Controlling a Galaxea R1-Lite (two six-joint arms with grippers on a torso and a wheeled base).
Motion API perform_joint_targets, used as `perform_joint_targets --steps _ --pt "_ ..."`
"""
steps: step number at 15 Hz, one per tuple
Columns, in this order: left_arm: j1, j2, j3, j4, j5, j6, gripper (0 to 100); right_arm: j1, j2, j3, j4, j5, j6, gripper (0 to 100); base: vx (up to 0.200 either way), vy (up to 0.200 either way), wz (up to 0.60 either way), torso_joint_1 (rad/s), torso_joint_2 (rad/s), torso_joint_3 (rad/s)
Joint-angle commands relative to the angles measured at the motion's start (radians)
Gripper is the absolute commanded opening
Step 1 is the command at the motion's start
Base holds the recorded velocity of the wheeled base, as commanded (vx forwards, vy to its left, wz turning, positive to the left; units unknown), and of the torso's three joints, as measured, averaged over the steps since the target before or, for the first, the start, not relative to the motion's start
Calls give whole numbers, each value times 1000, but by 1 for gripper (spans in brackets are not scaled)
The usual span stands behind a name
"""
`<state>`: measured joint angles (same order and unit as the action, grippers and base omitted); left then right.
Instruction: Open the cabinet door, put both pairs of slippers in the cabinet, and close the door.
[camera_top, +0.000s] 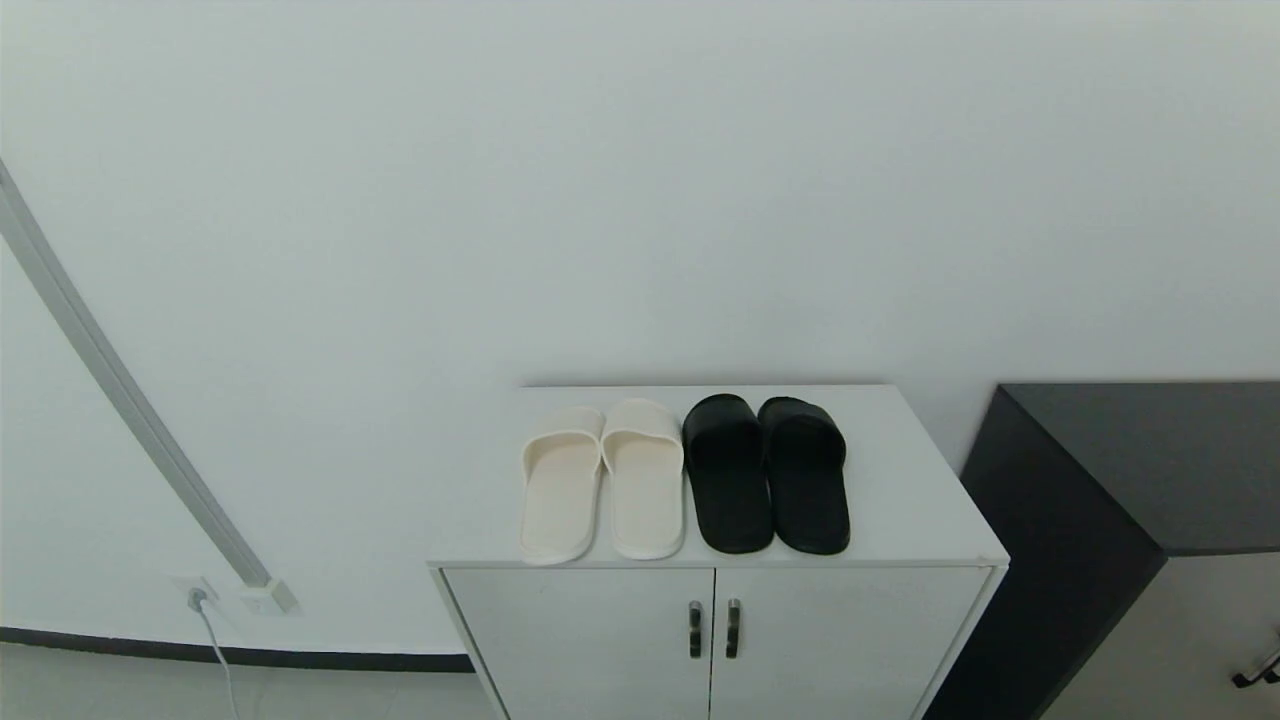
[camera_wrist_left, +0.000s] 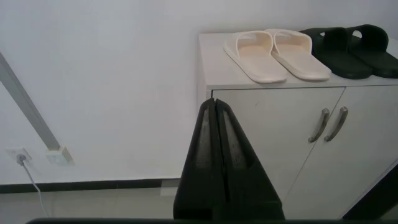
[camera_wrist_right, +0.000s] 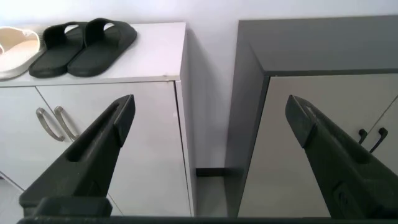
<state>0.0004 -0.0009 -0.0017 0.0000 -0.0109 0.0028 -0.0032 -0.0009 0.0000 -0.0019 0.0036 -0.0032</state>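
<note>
At the start: white two-door cabinet (camera_top: 590, 650) shut, cream rubbery slippers (camera_top: 603, 480) and black rubbery slippers (camera_top: 768, 475) paired on top. Left claw (camera_wrist_left: 215, 102) pinched closed, right claw (camera_wrist_right: 210, 102) spread wide. Yet to open, load, close.

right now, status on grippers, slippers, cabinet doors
Left gripper shut, right gripper open, both short of the cabinet. White slippers and black slippers on top, doors shut. Dark cabinet close alongside.
</note>
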Motion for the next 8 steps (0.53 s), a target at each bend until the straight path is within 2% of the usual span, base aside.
perform_joint_targets --steps 1,4,5,6,7,8 --pt "1 1 0 0 0 -1 0 0 1 0 -1 1 2 100 0 0 0 0 0 0" --pt "0 1 0 0 0 -1 0 -1 1 -2 -6 3 -11 100 0 0 0 0 0 0" --pt "1 1 2 0 0 0 0 -1 15 -81 -15 -1 11 100 0 0 0 0 0 0" --pt "1 1 2 0 0 -1 0 0 79 -284 36 3 104 100 0 0 0 0 0 0" --pt "1 1 0 0 0 0 0 0 177 -305 155 24 112 100 0 0 0 0 0 0" --pt "1 1 0 0 0 0 0 0 239 -249 175 61 23 100 0 0 0 0 0 0"
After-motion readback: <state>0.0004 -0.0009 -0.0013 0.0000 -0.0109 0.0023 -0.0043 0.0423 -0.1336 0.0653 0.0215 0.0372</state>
